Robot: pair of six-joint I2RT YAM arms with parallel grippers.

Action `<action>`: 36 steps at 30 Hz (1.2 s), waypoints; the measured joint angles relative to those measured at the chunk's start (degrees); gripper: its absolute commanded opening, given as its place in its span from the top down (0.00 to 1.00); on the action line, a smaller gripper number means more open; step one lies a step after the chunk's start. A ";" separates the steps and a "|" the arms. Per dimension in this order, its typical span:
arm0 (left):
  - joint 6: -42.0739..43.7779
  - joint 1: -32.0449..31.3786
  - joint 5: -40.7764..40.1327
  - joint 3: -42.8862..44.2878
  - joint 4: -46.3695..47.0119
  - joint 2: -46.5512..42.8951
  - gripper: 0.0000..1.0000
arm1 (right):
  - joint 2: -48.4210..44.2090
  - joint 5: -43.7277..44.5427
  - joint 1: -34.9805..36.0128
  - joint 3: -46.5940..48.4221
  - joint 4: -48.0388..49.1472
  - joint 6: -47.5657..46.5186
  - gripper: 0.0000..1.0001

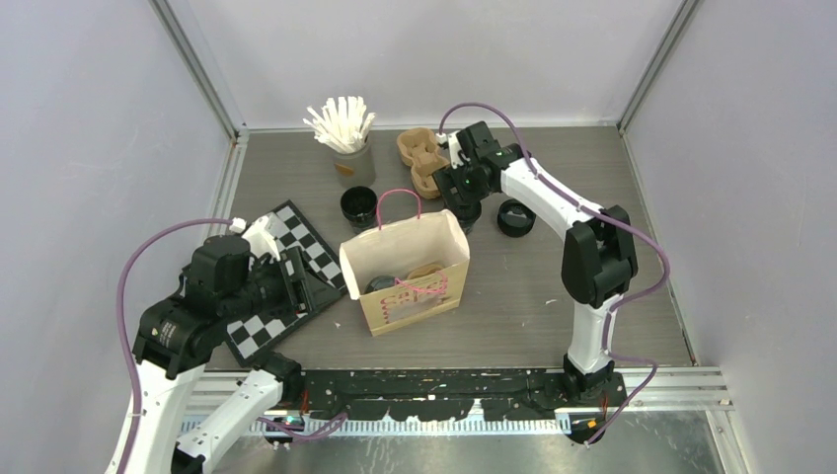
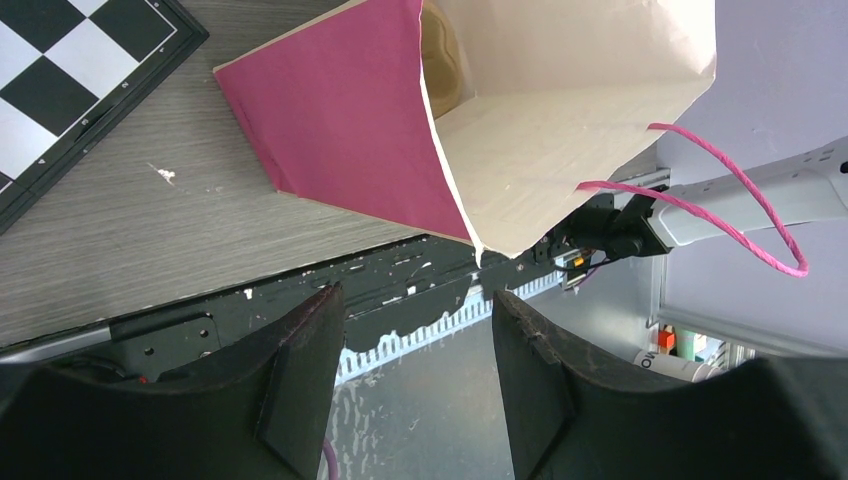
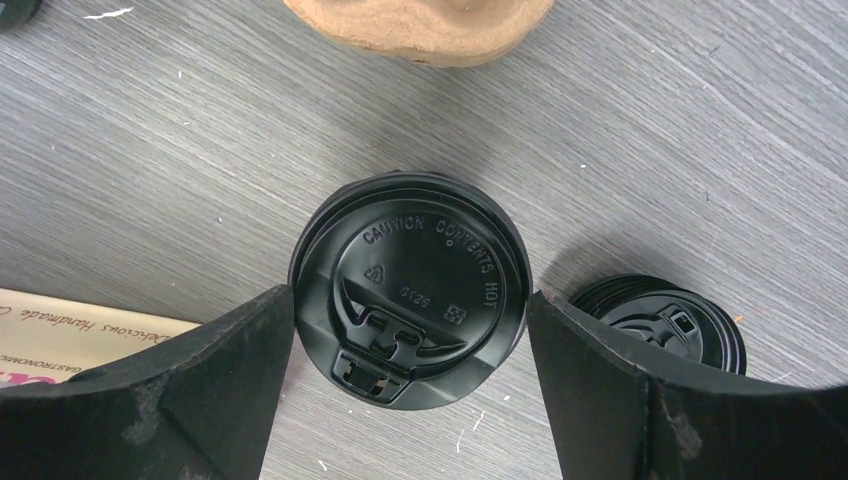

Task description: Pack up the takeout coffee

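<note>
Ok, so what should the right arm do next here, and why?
Probably close the right gripper on the lidded cup: its open fingers flank it on both sides, with the cup centred between them and upright on the table. Whether it must drop lower first, I cannot tell from above.

Right pincer jaws flank lidded cup, no visible slack either side. Paper bag crowds left, lid stack near right, pulp carrier behind. Bag mouth open upward, pink handle over far edge.
</note>
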 measured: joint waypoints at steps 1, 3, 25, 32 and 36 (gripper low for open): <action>0.00 0.00 0.00 0.00 0.00 0.00 0.42 | 0.20 0.00 0.00 0.00 -0.02 -0.07 0.10; 0.00 0.00 -0.09 0.02 0.00 0.00 0.42 | 0.50 0.02 0.11 0.00 0.00 -0.35 0.10; -0.35 0.00 -0.83 0.00 1.07 -0.92 0.42 | 0.55 5.86 1.81 1.36 -2.45 0.26 0.23; -2.12 0.00 -1.97 0.00 5.29 -0.81 0.41 | -3.32 9.31 1.81 8.48 -12.55 1.40 0.23; -2.97 0.00 -2.34 -0.02 7.61 -0.07 0.41 | -9.18 11.13 1.81 10.84 -17.77 2.23 0.23</action>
